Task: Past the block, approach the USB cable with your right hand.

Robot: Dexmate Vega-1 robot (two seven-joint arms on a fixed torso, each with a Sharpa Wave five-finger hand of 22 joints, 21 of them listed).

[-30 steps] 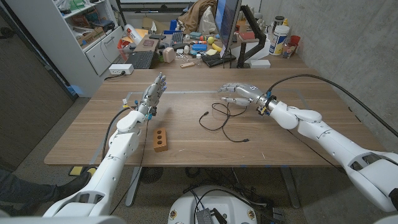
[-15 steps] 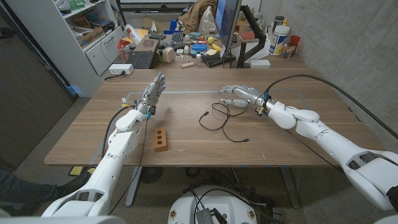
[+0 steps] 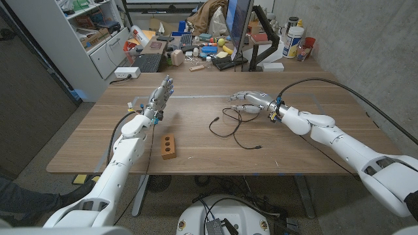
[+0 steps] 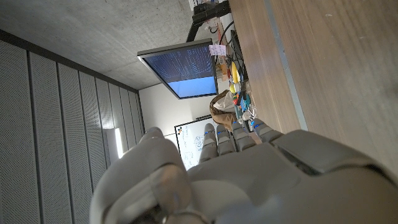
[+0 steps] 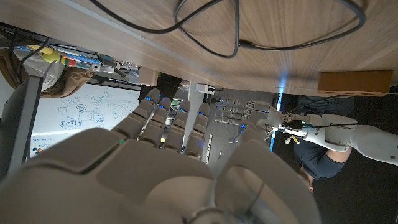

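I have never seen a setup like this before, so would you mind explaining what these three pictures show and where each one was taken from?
This is a stationary robot with two white arms, each ending in a hand with fingers. The wide picture comes from a camera on its head, looking down over a wooden table. The other two come from cameras on the wrists, looking along the back of each hand, and the left one appears turned on its side, the right one upside down.

On the table lie a thin black USB cable in loose loops and a small wooden block with three holes. The right hand hovers by the cable's far loops with fingers extended, holding nothing. The left hand stands upright, fingers apart, also holding nothing. Behind the table there is a cluttered desk with a monitor.
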